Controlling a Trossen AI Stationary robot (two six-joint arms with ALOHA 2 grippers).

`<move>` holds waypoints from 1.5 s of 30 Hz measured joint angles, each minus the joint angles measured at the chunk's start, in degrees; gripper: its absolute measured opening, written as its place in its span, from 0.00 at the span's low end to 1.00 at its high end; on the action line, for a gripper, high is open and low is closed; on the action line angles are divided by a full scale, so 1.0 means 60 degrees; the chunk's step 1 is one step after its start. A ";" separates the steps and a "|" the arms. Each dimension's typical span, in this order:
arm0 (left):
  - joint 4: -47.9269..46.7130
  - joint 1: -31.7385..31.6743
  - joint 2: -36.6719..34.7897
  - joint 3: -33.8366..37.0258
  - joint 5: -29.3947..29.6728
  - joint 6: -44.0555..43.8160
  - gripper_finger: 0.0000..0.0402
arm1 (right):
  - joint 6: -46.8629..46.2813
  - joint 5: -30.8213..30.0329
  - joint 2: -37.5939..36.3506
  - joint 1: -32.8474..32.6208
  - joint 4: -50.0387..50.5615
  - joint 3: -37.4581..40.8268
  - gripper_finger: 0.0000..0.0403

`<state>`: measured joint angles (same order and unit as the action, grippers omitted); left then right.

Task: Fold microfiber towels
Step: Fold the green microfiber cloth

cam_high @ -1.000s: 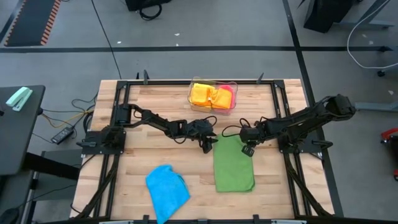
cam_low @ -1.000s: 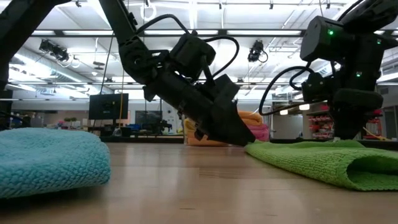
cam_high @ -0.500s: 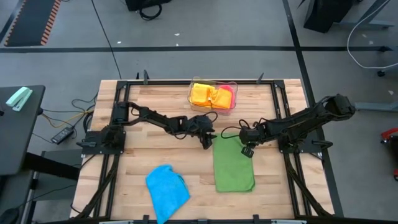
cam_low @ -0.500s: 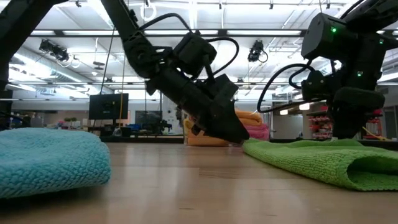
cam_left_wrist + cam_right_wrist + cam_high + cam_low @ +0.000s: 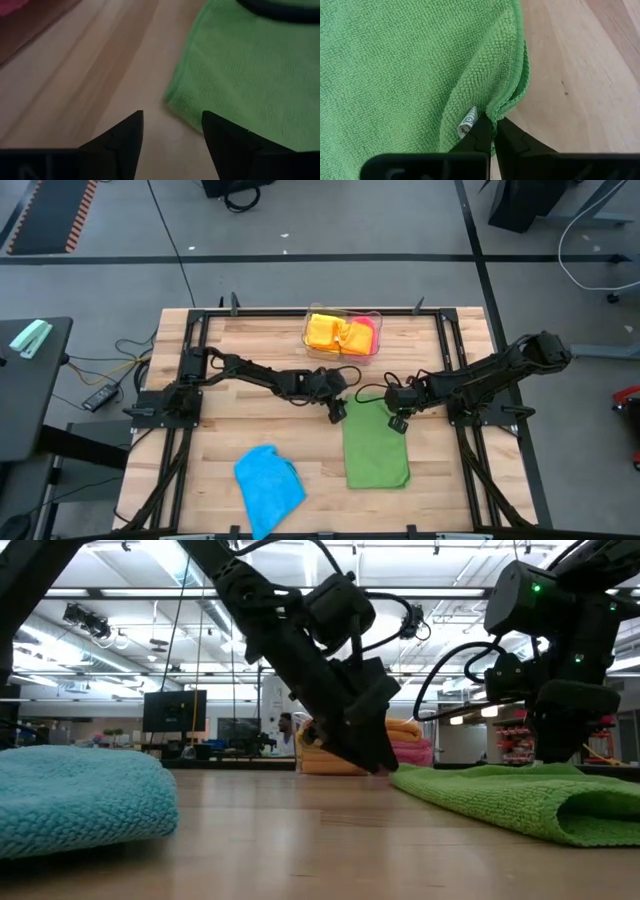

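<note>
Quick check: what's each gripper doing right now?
Left gripper: open, empty, by the green towel's corner.
Right gripper: shut on the green towel's edge.

You see a grey concrete floor (image 5: 330, 225) crossed by dark tape lines (image 5: 300, 257), a black side table (image 5: 25, 395) at left, long ceiling strip lights (image 5: 150, 592), a dark monitor (image 5: 173, 710) far back.
</note>
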<state>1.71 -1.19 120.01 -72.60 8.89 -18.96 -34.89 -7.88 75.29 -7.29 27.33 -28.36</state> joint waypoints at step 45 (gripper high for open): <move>0.1316 0.0044 0.0653 -0.0033 0.0141 0.1226 0.19 | 0.0187 0.0039 -0.0004 -0.0007 -0.0131 -0.0004 0.04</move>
<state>9.61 -0.93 123.92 -72.79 9.73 -11.60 -33.77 -7.65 75.26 -7.33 26.55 -28.38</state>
